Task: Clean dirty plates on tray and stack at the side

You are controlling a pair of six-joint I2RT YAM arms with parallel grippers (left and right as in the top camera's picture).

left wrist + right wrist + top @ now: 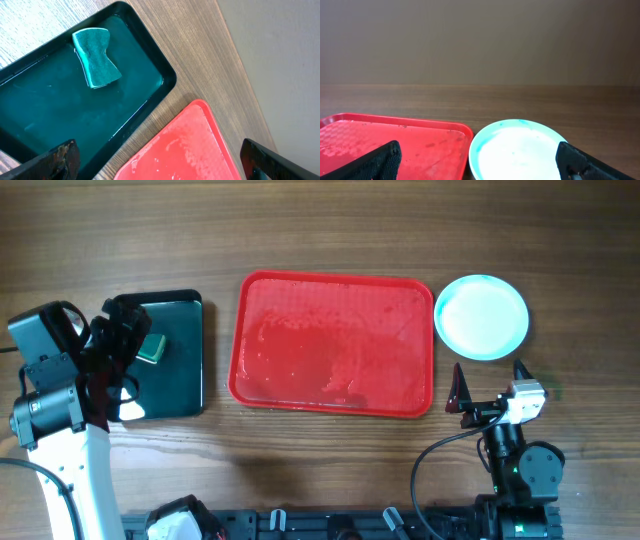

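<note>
The red tray [333, 343] lies mid-table, wet and with no plates on it; it also shows in the left wrist view [185, 145] and the right wrist view [395, 145]. The plates [482, 317] sit as one pile on the table right of the tray, pale turquoise rim with a white top; the pile also shows in the right wrist view [520, 150]. How many are in it I cannot tell. My right gripper [490, 380] is open and empty, just in front of the pile. My left gripper [125, 330] is open and empty over the black tray.
A glossy black tray [170, 355] stands left of the red tray, holding a green sponge [150, 348], which also shows in the left wrist view [96, 57]. The arm bases sit along the table's front edge.
</note>
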